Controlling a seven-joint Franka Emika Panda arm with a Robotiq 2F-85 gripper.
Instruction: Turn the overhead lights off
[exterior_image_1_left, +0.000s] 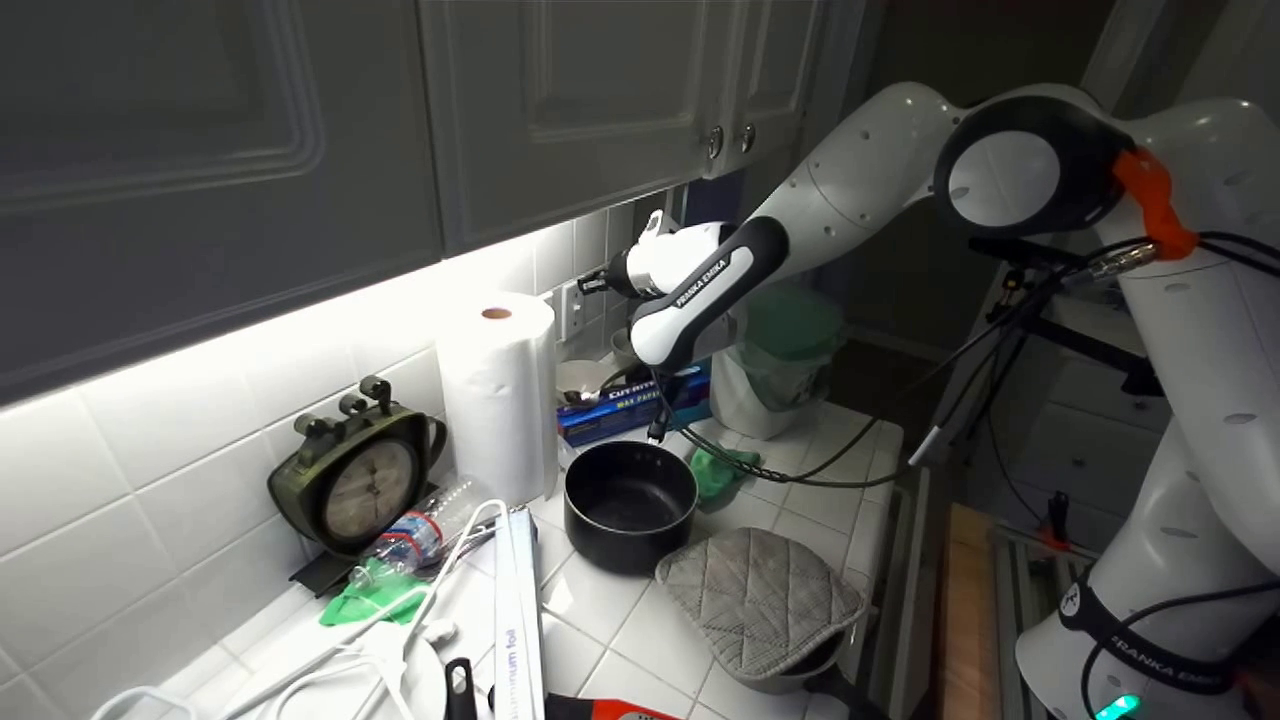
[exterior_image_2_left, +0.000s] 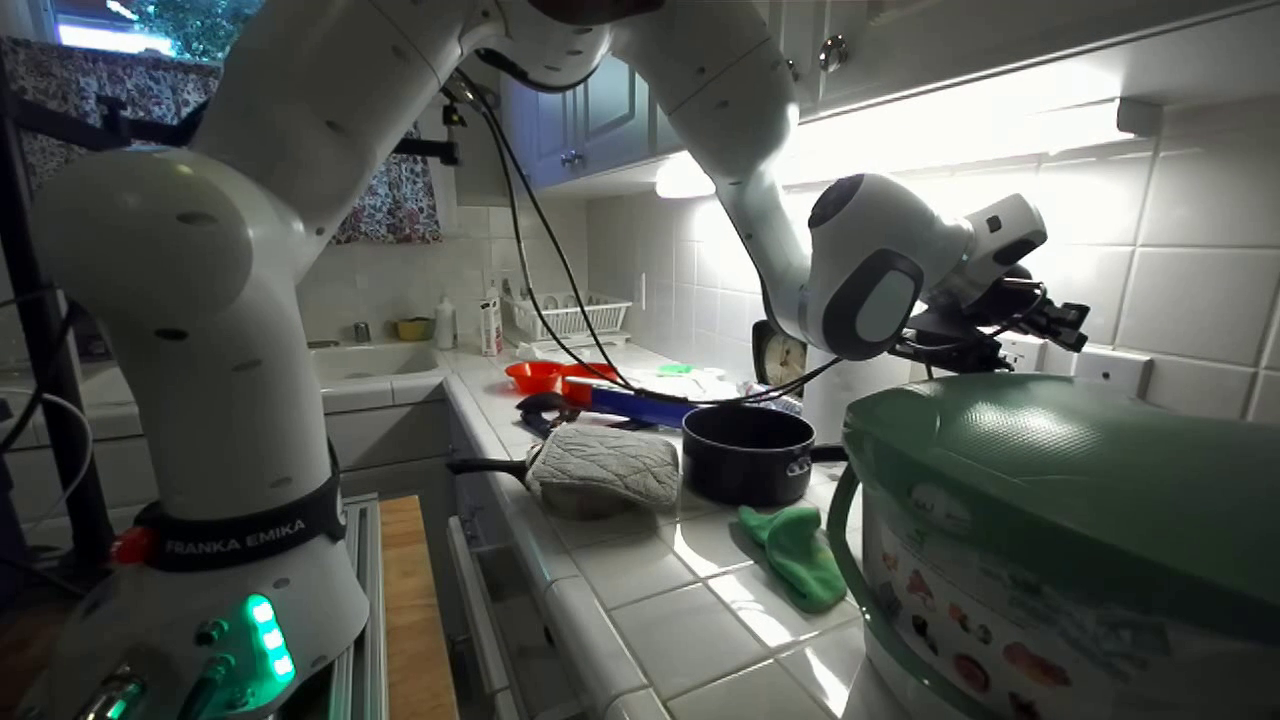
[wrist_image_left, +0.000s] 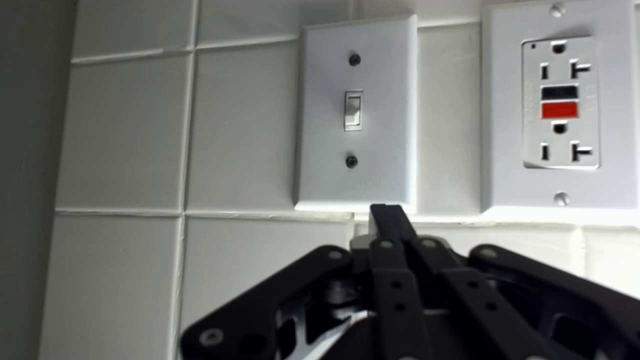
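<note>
The light switch (wrist_image_left: 353, 111) is set in the wall (wrist_image_left: 125, 130) above the countertop's (exterior_image_2_left: 680, 622) back edge; near it the gripper (wrist_image_left: 393, 212) is held closed, empty. By the front edge a quilted mitt (exterior_image_1_left: 755, 598) is laid. The wall is lit from under the cabinets (exterior_image_1_left: 610, 90).

White arm (exterior_image_1_left: 850, 185), black FRANKA EMIKA band (exterior_image_2_left: 245, 543), orange wrap (exterior_image_1_left: 1158, 208), dark cables (exterior_image_1_left: 765, 472), green lights (exterior_image_2_left: 268, 637); black pincer (wrist_image_left: 392, 220).

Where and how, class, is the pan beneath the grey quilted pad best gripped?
Probably by the black handle, from above, jaws closing across it: slim and uncovered, it juts past the counter edge, while the quilted pad hides much of the pan.
</note>
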